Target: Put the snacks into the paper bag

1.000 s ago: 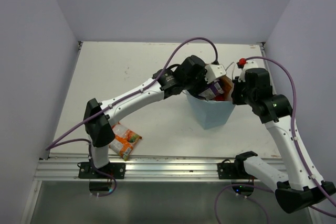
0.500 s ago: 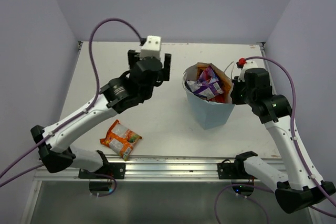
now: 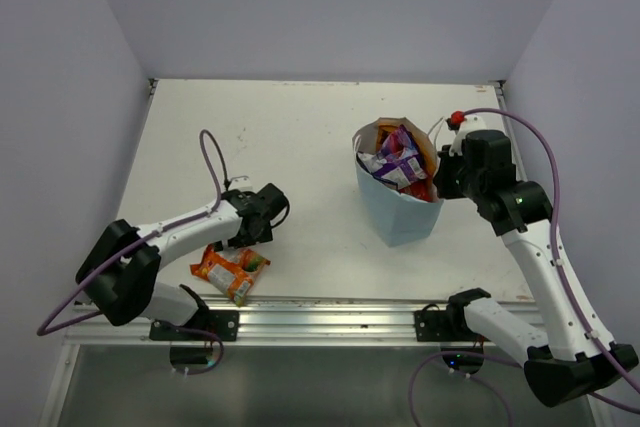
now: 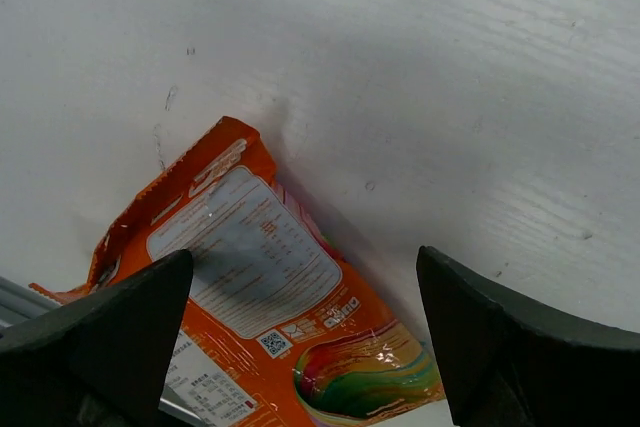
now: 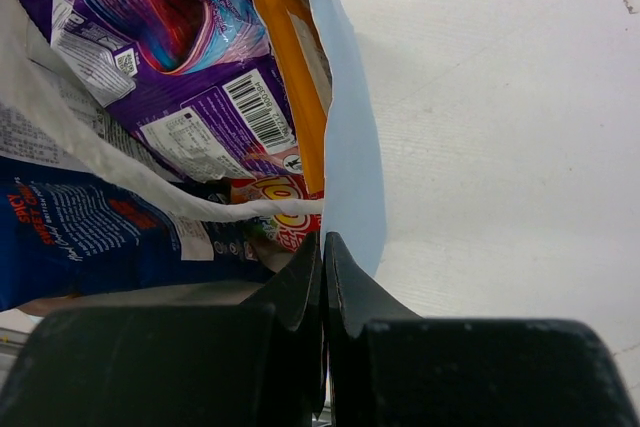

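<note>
The light blue paper bag [image 3: 402, 215] stands upright at the right of the table. Inside it are a purple-white packet [image 3: 401, 161], an orange chip bag [image 5: 288, 65], a blue packet [image 5: 80, 237] and a red packet [image 5: 282, 223]. My right gripper [image 3: 440, 183] is shut on the bag's right wall [image 5: 345, 157], pinching the paper between its jaws. An orange-white packet [image 3: 230, 272] lies flat near the table's front left edge. My left gripper [image 3: 253, 238] hovers open just above and behind it. In the left wrist view the packet [image 4: 250, 287] lies between and below the wide-spread fingers [image 4: 510, 347].
A metal rail [image 3: 320, 322] runs along the table's near edge, right beside the orange-white packet. Grey walls close in the table on the left, back and right. A purple cable [image 3: 210, 162] loops up from the left arm.
My left arm has swung away from the bag to the left and come down by the orange-white packet, jaws opened wide. The purple-white packet stayed in the bag. The right arm has not moved.
</note>
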You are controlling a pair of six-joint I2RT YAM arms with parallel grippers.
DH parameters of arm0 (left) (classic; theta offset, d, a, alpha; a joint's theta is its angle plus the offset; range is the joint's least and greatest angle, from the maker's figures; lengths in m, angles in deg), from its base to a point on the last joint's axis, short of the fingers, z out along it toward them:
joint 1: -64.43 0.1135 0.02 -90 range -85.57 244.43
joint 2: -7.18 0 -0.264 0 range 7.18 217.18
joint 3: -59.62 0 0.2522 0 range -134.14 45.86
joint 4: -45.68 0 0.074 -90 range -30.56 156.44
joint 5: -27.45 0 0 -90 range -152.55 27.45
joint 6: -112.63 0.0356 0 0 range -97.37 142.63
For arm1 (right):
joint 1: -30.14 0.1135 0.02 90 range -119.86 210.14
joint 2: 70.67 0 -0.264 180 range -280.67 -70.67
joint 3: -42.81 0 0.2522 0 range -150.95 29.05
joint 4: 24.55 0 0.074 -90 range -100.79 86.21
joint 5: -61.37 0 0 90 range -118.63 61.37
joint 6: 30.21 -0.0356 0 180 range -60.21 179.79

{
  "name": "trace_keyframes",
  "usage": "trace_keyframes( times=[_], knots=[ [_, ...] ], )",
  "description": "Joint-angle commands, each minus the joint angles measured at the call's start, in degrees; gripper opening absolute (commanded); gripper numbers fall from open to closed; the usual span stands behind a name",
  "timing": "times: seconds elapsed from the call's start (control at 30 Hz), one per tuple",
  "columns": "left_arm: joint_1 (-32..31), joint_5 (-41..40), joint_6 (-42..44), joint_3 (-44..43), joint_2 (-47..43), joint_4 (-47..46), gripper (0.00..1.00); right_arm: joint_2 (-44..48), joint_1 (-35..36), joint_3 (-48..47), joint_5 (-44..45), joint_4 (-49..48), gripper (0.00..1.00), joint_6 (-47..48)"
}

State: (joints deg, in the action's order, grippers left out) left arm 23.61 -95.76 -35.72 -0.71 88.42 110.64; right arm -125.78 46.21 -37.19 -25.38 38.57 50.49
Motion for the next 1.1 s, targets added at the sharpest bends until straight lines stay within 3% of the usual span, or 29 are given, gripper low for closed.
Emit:
trace_keyframes(
  times=[0.0, 0.17, 0.23, 0.27, 0.3, 0.33, 0.37, 0.57, 0.67, 0.7, 0.77, 0.8, 0.87, 0.9, 1.0, 1.07],
  knots=[
    [2.4, 5.3, -4.4, 3.5, -3.1, -5.2, 0.97, -0.6, 0.4, 0.8, -3.1, -2.1, 0.0, 0.2],
    [4.3, 11.8, -2.4, 9.4, -2.1, -11.0, 0.96, -0.6, 0.6, 0.7, -3.1, -2.2, 0.0, 0.2],
    [4.8, 13.1, -1.7, 10.2, -1.4, -12.5, 0.81, -0.5, 0.7, 0.8, -3.1, -2.1, 0.0, 0.2],
    [4.8, 13.1, -1.5, 10.0, -0.9, -12.6, 0.66, -0.5, 0.6, 0.8, -3.1, -2.1, 0.0, 0.2],
    [5.0, 13.0, -1.2, 9.3, -0.7, -12.4, 0.23, -0.6, 0.6, 0.8, -3.1, -2.0, 0.0, 0.2],
    [4.9, 12.7, -0.9, 8.9, -0.8, -12.2, 0.04, -0.4, 0.6, 0.8, -3.1, -1.9, 0.0, 0.2],
    [4.9, 12.5, -0.7, 8.3, -0.6, -11.8, 0.0, -0.5, 0.6, 0.8, -3.1, -1.9, 0.0, 0.2],
    [4.8, 10.0, 4.1, -3.2, -1.2, -10.9, 0.0, -0.8, 0.6, 0.5, -2.9, -2.0, 0.0, 0.2],
    [4.8, 7.0, 8.8, -18.3, 0.9, -10.2, 0.0, -0.7, 0.7, 0.1, -2.6, -1.7, 0.0, 0.3],
    [4.8, 6.2, 10.0, -28.3, 2.2, -10.2, 0.0, -0.8, 0.6, 0.1, -2.5, -1.6, 0.0, 0.2],
    [4.8, 3.9, 14.2, -40.1, 7.8, -9.3, 0.0, -1.0, 0.6, -0.2, -2.5, -1.6, 0.0, 0.2],
    [4.8, 3.8, 15.9, -53.1, 10.3, -8.7, 0.0, -1.0, 0.6, -0.5, -2.5, -1.6, 0.0, 0.4],
    [4.6, 4.2, 21.8, -66.6, 18.0, -8.9, 0.0, -1.0, 0.6, -0.6, -2.2, -1.5, 0.0, 0.4],
    [3.6, 4.3, 23.9, -78.5, 20.3, -11.0, 0.0, -1.0, 0.6, -0.8, -2.2, -1.3, 0.0, 0.5],
    [1.0, 11.6, 32.4, -90.3, 26.0, -21.7, 0.0, -1.1, 0.6, -1.1, -1.9, -1.1, 0.0, 0.7],
    [0.7, 21.8, 31.4, -89.1, 25.1, -27.2, 0.0, -1.1, 0.6, -1.3, -1.4, -0.9, 0.0, 0.7]
  ],
)
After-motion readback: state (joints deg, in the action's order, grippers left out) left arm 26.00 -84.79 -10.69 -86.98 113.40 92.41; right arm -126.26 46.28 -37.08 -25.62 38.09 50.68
